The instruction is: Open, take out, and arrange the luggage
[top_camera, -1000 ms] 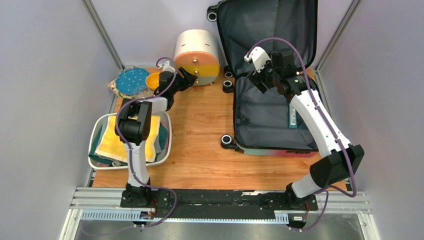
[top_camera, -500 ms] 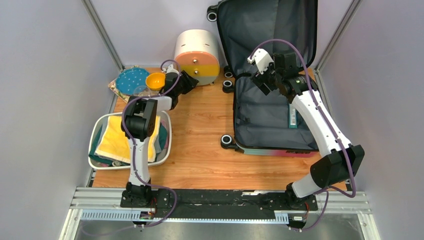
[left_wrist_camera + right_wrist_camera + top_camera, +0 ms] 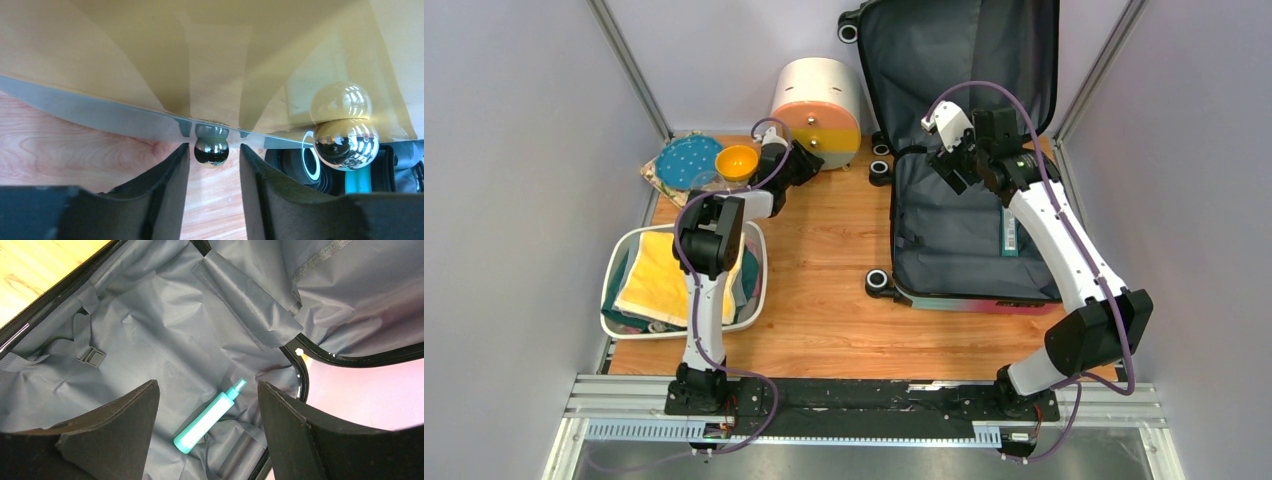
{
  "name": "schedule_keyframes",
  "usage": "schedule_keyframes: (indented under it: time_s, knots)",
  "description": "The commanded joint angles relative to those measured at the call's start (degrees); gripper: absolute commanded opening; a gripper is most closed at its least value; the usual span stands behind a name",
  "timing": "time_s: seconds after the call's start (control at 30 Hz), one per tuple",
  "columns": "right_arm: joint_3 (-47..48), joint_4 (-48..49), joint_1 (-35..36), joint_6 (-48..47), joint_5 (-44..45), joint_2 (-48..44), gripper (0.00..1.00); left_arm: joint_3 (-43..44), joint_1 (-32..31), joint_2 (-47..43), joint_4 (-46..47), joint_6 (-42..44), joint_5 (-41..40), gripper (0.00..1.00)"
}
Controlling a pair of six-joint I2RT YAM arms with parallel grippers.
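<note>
Our left pincer [image 3: 214, 155], half shut, straddles the cabinet's [image 3: 816, 100] slick knob [image 3: 211, 147] without gripping; it may slip off. Our right pincer [image 3: 207, 387] hangs wide, empty, over the luggage [image 3: 954, 240] open on the bench [image 3: 824, 260]

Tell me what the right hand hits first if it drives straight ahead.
Probably the grey lining of the luggage, beyond the teal spray bottle, which lies below its path; depth is unclear.
</note>
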Motion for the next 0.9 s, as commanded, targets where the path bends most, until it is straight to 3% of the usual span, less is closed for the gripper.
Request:
schedule_keyframes:
  time_s: [0.0, 0.2, 0.4, 0.73, 0.87]
  knots:
    - [0.9, 0.8, -0.3, 1.5, -0.7, -1.5, 0.77, 1.9, -0.1, -0.1, 1.9, 0.4, -0.1, 0.4]
    - [1.6, 0.7, -0.3, 1.6, -1.2, -0.9, 0.77, -0.8, -0.2, -2.4, 2.9, -0.8, 1.0, 0.15]
    - [1.8, 0.6, -0.3, 2.3, -1.4, -1.3, 0.77, -10.6, -0.5, -7.5, 6.1, -3.1, 3.1, 0.0]
    - [1.9, 0.4, -0.3, 3.2, -1.4, -1.5, 0.77, -24.2, -1.1, -17.3, 7.0, -7.3, 4.3, 0.0]
    - [2.6, 0.2, -0.3, 4.5, -3.4, -1.2, 0.77, -25.9, -1.3, -18.3, 6.9, -8.6, 3.9, 0.1]
